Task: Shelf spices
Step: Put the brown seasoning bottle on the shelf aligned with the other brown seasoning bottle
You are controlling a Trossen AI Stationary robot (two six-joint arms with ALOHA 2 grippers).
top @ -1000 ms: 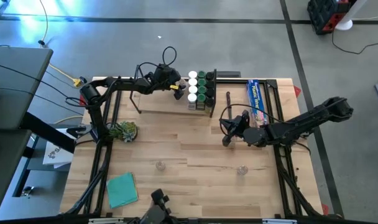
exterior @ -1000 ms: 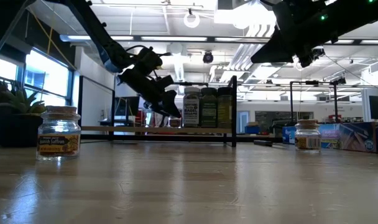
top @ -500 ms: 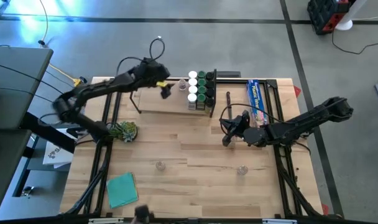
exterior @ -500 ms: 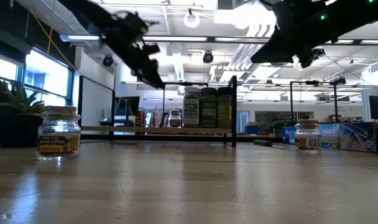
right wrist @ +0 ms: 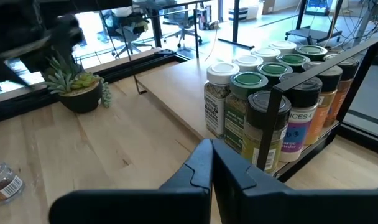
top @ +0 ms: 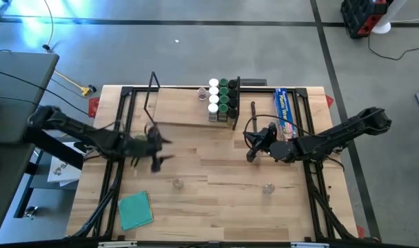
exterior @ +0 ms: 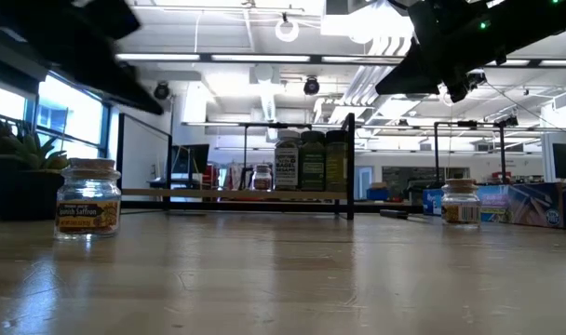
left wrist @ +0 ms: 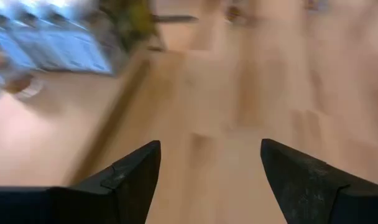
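1. The spices [top: 221, 98] are small clear cylindrical jars with round lids, white on some and green or dark on others; paper labels wrap their bodies.
2. Most of them stand upright in tight rows at the right end of the shelf [top: 178, 110], pressed against its black wire end frame [right wrist: 282, 118].
3. In the right wrist view the packed jars [right wrist: 263, 106] show ribbed plastic caps and granular brown and pale contents behind printed labels.
4. 2 more jars stand apart on the bare table [top: 216, 186]: a brown-lidded one [top: 176, 182] near the front left and another [top: 268, 187] near the front right. In the low view the left jar [exterior: 88, 198] has a yellow label and glassy walls.
5. The shelf is a flat, pale, smooth-grained wood board lying toward the table's far edge, with thin black wire uprights at both ends.
6. The left gripper [top: 156, 146] is above the table's left part, near the front of the shelf; its 2 dark wedge-shaped fingers [left wrist: 132, 177] stand wide apart with nothing between them.
7. The right gripper [top: 251, 156] is over the table right of the shelf, fingers [right wrist: 201, 168] pressed together and empty.
8. A leafy green plant in a dark pot [right wrist: 78, 87], a long blue box [top: 284, 110] and a teal cloth [top: 135, 209] also lie on the table.
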